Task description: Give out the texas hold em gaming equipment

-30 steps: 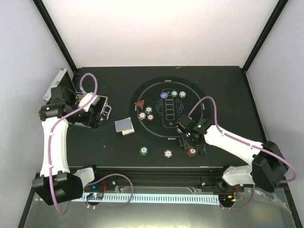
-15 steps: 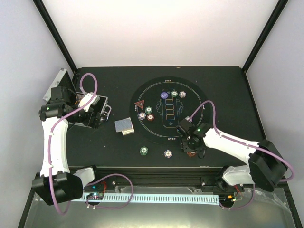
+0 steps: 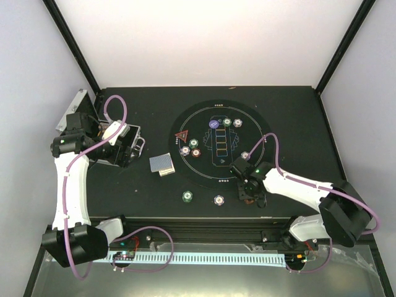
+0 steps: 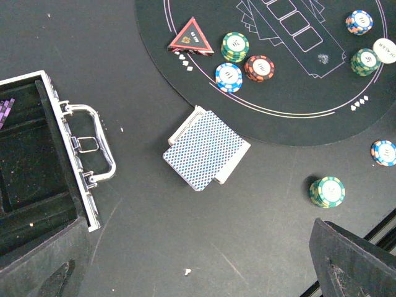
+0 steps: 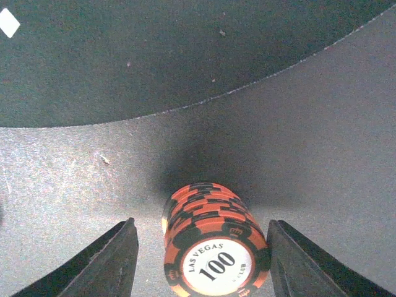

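Observation:
My right gripper (image 3: 249,193) (image 5: 204,260) is open, with one finger on each side of a red-brown "100" chip stack (image 5: 213,241) standing on the table just off the mat's near edge. A gap shows on the left side of the stack. My left gripper (image 3: 127,145) (image 4: 192,260) is open and empty, above the table beside the case. The blue-backed card deck (image 3: 163,164) (image 4: 205,148) lies left of the mat. A red triangle marker (image 3: 181,136) (image 4: 191,43) and three chip stacks (image 3: 193,148) sit on the mat's left part. A purple button (image 3: 213,124) lies at its far side.
The round black mat (image 3: 218,167) fills the middle. The open silver case (image 3: 120,148) (image 4: 86,179) stands at the left. A green stack (image 3: 187,197) (image 4: 327,191) and a pale stack (image 3: 219,200) stand near the front edge. A white dealer button (image 3: 245,155) lies on the mat's right.
My right gripper has moved toward the near edge and down over the red-brown stack, which it now hides from above. The left arm has not moved.

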